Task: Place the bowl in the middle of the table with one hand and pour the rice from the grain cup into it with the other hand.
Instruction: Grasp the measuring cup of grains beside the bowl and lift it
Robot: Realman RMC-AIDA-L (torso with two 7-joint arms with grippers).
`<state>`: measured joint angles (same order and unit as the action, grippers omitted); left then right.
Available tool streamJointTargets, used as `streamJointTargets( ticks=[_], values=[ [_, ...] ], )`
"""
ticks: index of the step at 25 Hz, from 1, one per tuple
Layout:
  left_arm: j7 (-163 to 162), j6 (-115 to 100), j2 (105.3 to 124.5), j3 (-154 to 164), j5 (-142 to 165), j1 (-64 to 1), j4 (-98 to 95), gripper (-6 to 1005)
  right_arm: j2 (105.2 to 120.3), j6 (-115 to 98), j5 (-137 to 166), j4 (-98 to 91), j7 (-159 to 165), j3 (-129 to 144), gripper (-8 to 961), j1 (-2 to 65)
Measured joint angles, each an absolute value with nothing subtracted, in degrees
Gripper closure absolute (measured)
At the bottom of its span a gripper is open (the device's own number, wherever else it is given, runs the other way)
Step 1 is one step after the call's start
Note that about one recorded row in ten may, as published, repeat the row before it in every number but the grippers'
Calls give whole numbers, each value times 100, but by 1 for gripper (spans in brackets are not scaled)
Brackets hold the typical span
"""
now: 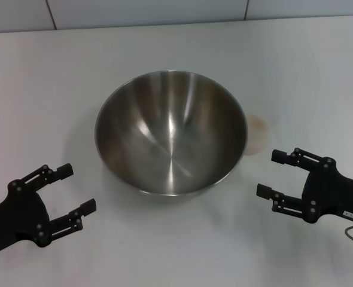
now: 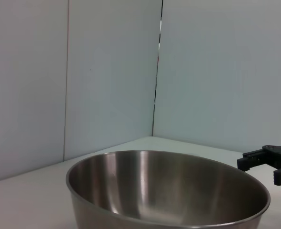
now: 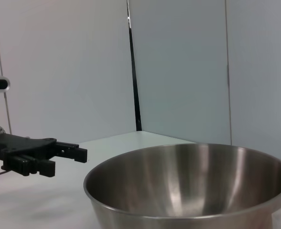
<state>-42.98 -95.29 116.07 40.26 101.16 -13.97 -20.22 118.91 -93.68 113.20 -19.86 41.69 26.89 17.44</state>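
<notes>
Where the head view takes in the whole white table (image 1: 45, 78), four items are listed from left to right.

Item 1, left gripper (image 1: 75, 188): near left corner of the table, black, fingers spread wide apart with nothing between them, pointing right toward the bowl and well apart from it. The right wrist view shows it (image 3: 66, 158) beyond the bowl's rim, low over the table.

Item 2, bowl (image 1: 171, 131): large stainless-steel mixing bowl, upright at the middle of the table, between the two grippers and touched by neither. Its brushed inside is bare metal with only reflections; no grains show in it. Both wrist views (image 2: 169, 195) (image 3: 193, 186) see it side-on with the base cut off by the picture edge, so the lowest part of the inside shows only from the head camera.

Item 3, grain cup (image 1: 255, 134): small pale round object just beside the bowl's right rim, partly hidden behind it. The head view shows it, and the right wrist view catches part of it at the bottom right corner; whether it touches the bowl, and how much it holds, cannot be made out.

Item 4, right gripper (image 1: 266, 174): near right of the table, black, fingers parted wide and holding nothing, pointing left, near the cup but apart from it. The left wrist view catches its fingertips (image 2: 266, 164) at the picture edge.
</notes>
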Motion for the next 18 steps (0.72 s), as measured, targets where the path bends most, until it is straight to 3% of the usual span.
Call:
streamJointTargets(
  ticks=[18],
  values=[
    [-4303,-9668,11573,4034,10125,-1397,-2021,188,11932,-9723,10816,-1406,3455,2072,196,1439]
  ],
)
